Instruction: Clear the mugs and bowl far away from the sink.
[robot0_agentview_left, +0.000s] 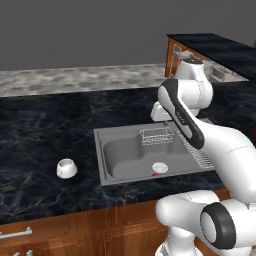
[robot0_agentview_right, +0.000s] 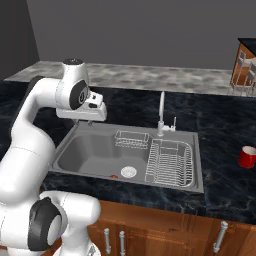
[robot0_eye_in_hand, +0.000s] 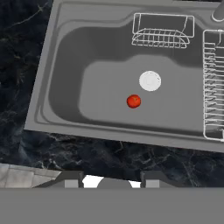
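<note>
My gripper (robot0_eye_in_hand: 109, 180) hangs over the grey steel sink (robot0_eye_in_hand: 65, 65), fingers half-spread, empty. The rounded white mug (robot0_agentview_left: 66, 168) sits left on the black counter; light, slippery, so I'd pinch its rim.

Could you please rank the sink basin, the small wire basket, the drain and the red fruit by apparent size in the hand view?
1. sink basin
2. small wire basket
3. drain
4. red fruit

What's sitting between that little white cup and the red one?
The sink lies between them, with its faucet and wire dish rack. The left base view shows the white mug left of it; the right base view shows the red mug right of it.
</note>
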